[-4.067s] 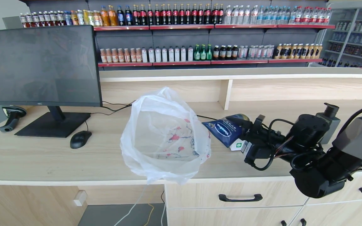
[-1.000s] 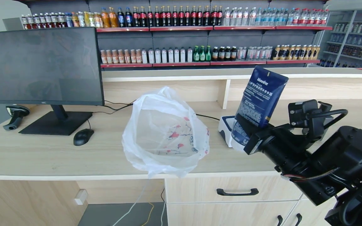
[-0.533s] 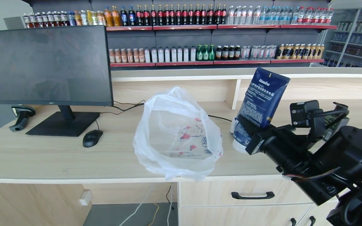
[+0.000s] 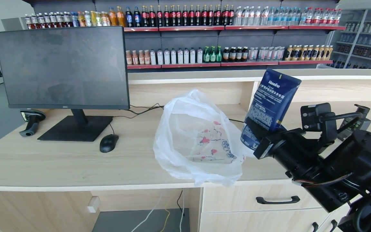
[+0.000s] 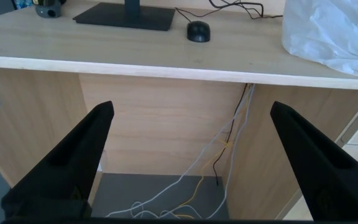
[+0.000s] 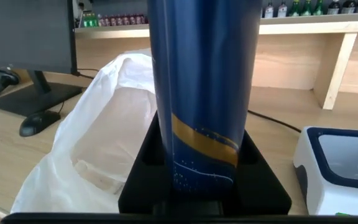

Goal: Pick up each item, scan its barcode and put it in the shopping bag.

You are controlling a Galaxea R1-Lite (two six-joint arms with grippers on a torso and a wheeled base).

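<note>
The right gripper (image 4: pixel 262 143) was clamped on the lower end of the blue pouch (image 4: pixel 271 103), holding it upright just to the right of the shopping bag (image 4: pixel 198 138). Four seconds earlier the pouch was already in the gripper, tipped on its side. Since then it had been lifted, stood over the scanner (image 6: pixel 340 163), and carried closer to the bag, by more than the camera's own shift explains. Scanning looked done, so dropping the pouch into the bag's open mouth seemed next. The left gripper (image 5: pixel 188 155) hung with its fingers apart, at about the bag's height.
</note>
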